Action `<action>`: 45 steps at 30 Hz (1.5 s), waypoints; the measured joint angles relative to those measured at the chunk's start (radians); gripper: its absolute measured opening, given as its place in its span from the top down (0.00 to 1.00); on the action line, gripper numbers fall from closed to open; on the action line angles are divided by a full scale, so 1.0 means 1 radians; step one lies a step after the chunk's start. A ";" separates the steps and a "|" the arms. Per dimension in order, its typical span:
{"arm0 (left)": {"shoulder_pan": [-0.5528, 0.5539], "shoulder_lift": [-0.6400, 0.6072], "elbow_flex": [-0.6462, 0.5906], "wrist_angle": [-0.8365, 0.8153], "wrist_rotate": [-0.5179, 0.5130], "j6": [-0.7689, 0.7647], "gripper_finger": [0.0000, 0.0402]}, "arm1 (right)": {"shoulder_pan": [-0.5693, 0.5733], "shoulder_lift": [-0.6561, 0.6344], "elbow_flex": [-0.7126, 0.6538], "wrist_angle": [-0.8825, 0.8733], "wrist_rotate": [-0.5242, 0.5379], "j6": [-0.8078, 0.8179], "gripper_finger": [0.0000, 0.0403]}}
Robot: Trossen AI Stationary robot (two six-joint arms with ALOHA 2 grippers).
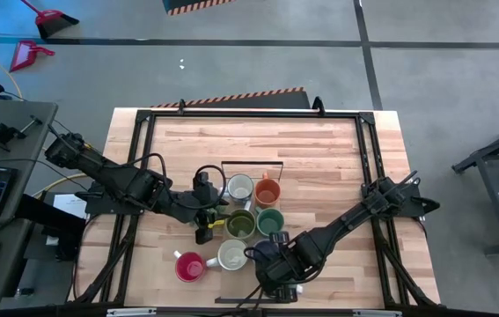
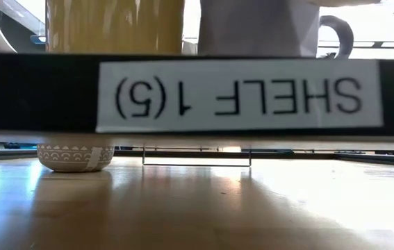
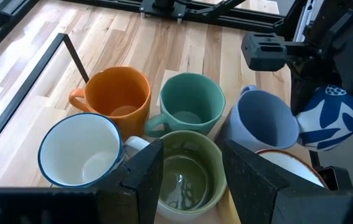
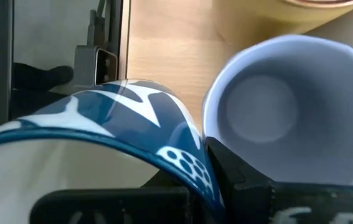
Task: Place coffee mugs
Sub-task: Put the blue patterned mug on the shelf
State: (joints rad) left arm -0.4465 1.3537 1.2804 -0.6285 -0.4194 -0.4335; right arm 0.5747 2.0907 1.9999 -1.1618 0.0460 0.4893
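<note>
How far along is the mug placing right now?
Done: the white mug, orange mug and teal mug stand grouped mid-table. In hand: the right gripper holds the blue-patterned mug; the left gripper is at the olive mug. Left, probably: the red mug.

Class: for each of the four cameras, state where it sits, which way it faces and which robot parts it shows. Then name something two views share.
High view: above, looking straight down on the table; both arms show.
Low view: at table height, looking level; a black labelled bar blocks much; no robot part shows.
Left wrist view: looks past the left gripper, open astride the olive green mug.
Right wrist view: close behind the right gripper, shut on the blue-and-white mug.
Shared: both wrist views show the blue-grey mug.
</note>
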 joint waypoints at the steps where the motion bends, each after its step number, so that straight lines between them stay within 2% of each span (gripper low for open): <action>1: 0.000 0.000 0.000 0.000 0.000 0.000 0.62 | 0.000 0.000 0.000 0.002 0.003 0.001 1.00; 14: 0.000 0.000 0.000 0.000 0.000 0.023 0.62 | 0.014 0.001 0.009 -0.028 0.035 0.031 1.00; 17: 0.000 0.000 0.000 0.000 0.000 0.026 0.62 | 0.022 -0.003 0.009 -0.044 0.085 0.058 1.00; 25: 0.001 0.000 0.000 0.000 -0.002 0.035 0.62 | 0.020 -0.007 0.035 -0.102 0.116 0.060 1.00; 35: 0.001 0.000 0.000 0.000 -0.009 0.046 0.62 | 0.036 -0.009 0.133 -0.199 0.121 0.069 1.00; 38: 0.001 0.000 0.000 0.000 -0.011 0.045 0.62 | 0.049 -0.009 0.134 -0.237 0.105 0.082 1.00; 45: 0.001 0.000 0.000 0.001 -0.011 0.045 0.62 | 0.069 -0.010 0.085 -0.195 0.083 0.105 1.00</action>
State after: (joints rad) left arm -0.4454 1.3533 1.2800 -0.6277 -0.4301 -0.3882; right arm 0.6435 2.0808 2.0851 -1.3565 0.1290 0.5943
